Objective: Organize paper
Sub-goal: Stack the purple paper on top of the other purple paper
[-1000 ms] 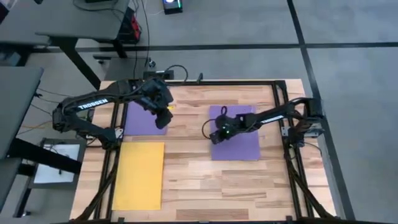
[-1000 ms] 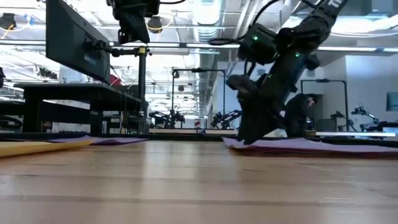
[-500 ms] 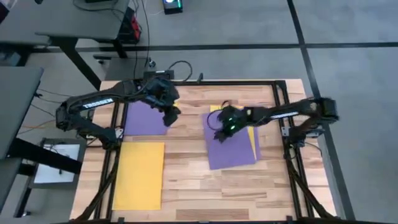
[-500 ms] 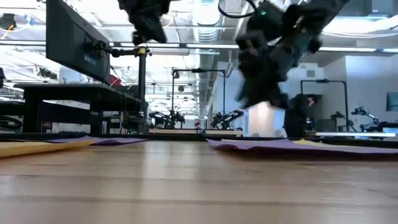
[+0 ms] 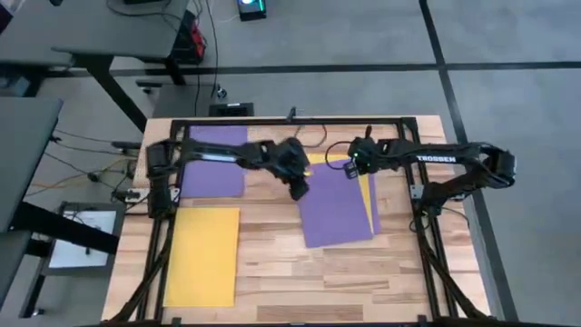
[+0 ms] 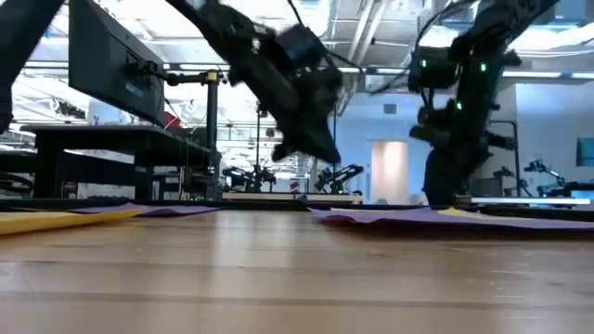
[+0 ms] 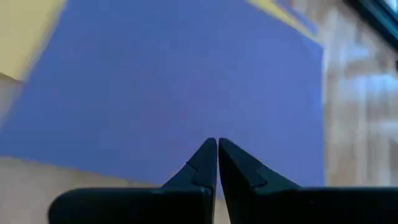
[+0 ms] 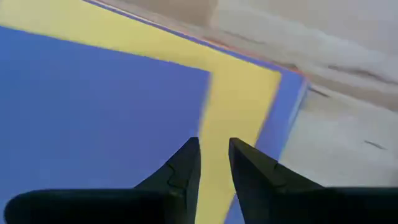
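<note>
Both grippers are hanging over the middle of the table (image 5: 272,263), near the skewed purple sheet (image 5: 334,211). The left gripper (image 5: 300,189) is reaching across from the left and hovering just off that sheet's left edge; in its wrist view its fingers (image 7: 205,163) are pressing together with nothing between them, the purple sheet filling the space ahead. The right gripper (image 5: 352,169) is sitting above the sheet's far end, fingers (image 8: 186,165) parted by only a narrow slit and gripping nothing, over the spot where purple is giving way to a yellow sheet (image 8: 239,93).

That yellow sheet (image 5: 366,189) is peeking out from under the purple one along its right side. A second purple sheet (image 5: 214,163) is lying flat at the table's far left, and another yellow sheet (image 5: 203,256) is lying nearer the front on the left, well apart from the stack.
</note>
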